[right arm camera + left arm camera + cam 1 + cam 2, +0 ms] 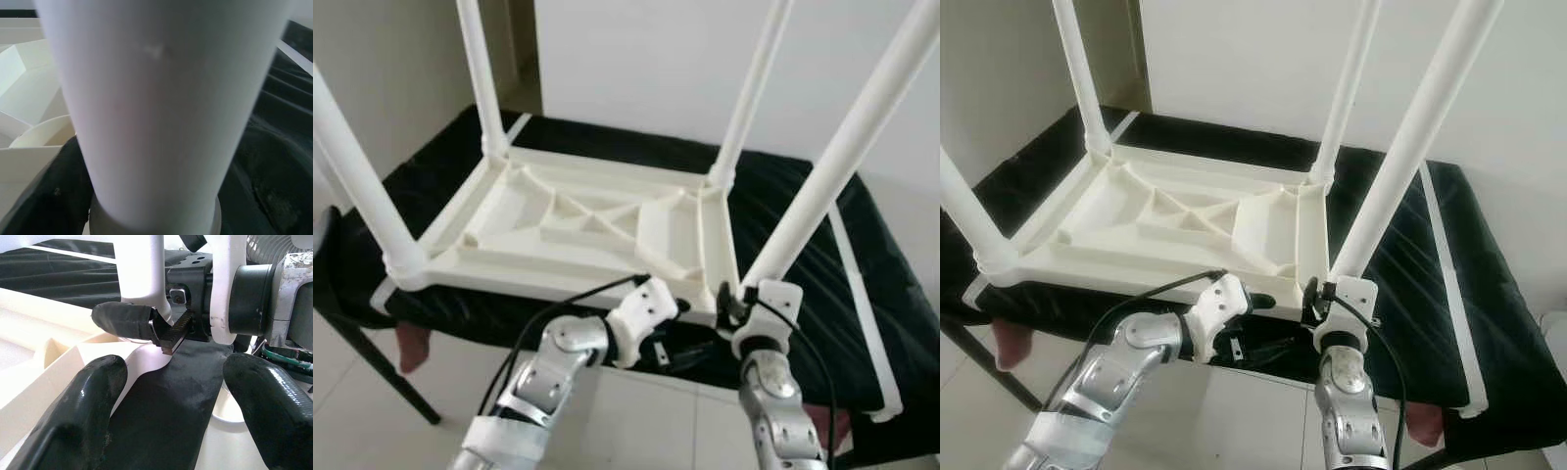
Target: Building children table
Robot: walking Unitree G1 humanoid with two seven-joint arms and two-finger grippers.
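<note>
Upturned white children's table [578, 220] lay on a black-draped bench [862, 284] by pale walls, four legs up. Right gripper [1317, 299] clamped round the table's near right leg [822, 186]. Left gripper [171, 396] gaped beside that corner — holding nothing.

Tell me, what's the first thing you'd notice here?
A white table lying upside down on a black cloth, with its four legs pointing up. The right gripper is at the bottom of the near right leg, which looks huge in the right wrist view. The left gripper is open beside it, at the table's near edge.
</note>
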